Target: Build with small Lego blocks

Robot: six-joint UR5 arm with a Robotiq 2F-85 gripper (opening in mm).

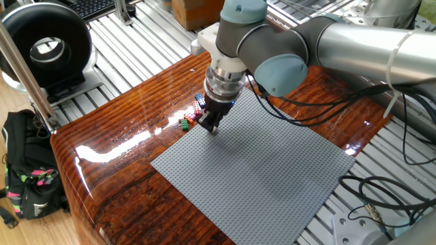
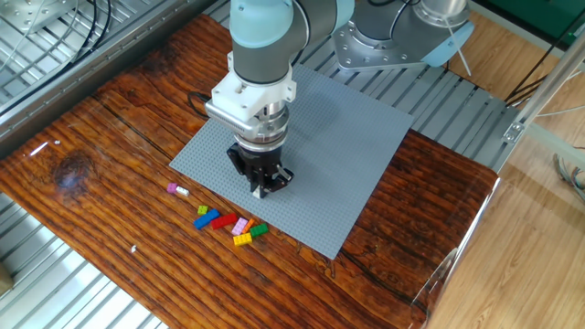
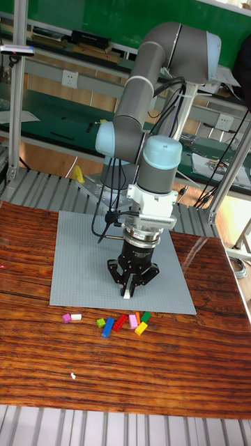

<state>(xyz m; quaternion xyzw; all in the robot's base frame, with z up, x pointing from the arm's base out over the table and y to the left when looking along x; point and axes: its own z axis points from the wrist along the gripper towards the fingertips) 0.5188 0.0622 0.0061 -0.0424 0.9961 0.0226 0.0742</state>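
My gripper points straight down at the grey baseplate, close to its near edge. It is shut on a small white Lego block that shows at the fingertips, touching or just above the plate. The other small Lego blocks lie loose on the wooden table just off that edge: blue, red, pink, yellow and green. A pink and white pair sits further left. In one fixed view the gripper hides part of this group.
The baseplate covers much of the wooden table. Metal slatted racks surround the table. A black round device and a black bag stand beside it. Cables trail by the arm's base.
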